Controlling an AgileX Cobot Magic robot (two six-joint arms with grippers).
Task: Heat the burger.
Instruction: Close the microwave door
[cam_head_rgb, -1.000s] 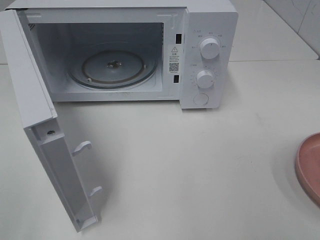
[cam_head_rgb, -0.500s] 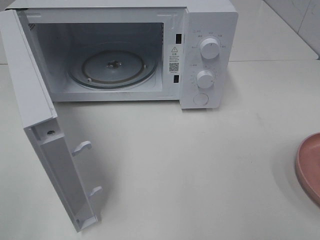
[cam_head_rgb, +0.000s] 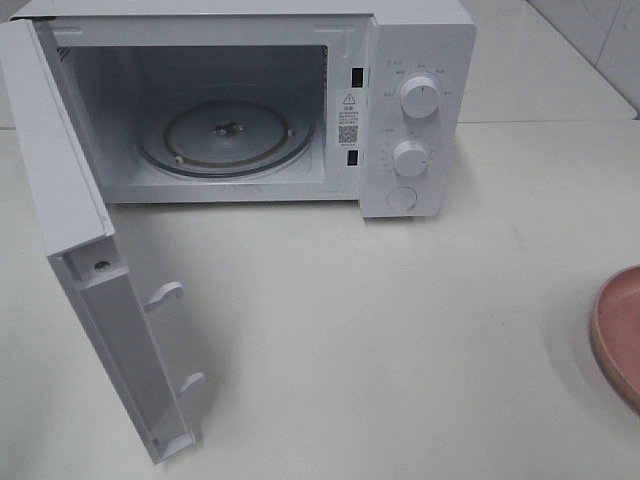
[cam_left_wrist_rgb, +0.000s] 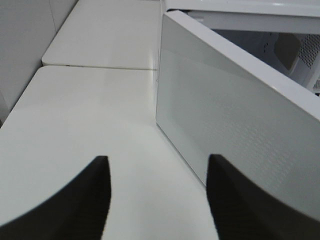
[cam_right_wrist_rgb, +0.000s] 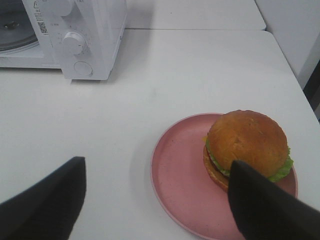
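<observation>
Nothing has moved. Your right gripper (cam_right_wrist_rgb: 155, 195) is hovering, fingers wide, over the burger (cam_right_wrist_rgb: 247, 147), which is sitting toward the plate's (cam_right_wrist_rgb: 175, 170) far edge; your left gripper (cam_left_wrist_rgb: 157, 195) is partly open beside the open microwave door (cam_left_wrist_rgb: 225, 120).

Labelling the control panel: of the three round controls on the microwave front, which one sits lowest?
The flat round button at the panel's bottom edge. The two knobs, upper and lower, stand out above it on the microwave.

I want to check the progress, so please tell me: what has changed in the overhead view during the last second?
Nothing has visibly changed. The microwave still stands with its door swung open and the turntable bare, and the pink plate remains at the right edge of the table.
</observation>
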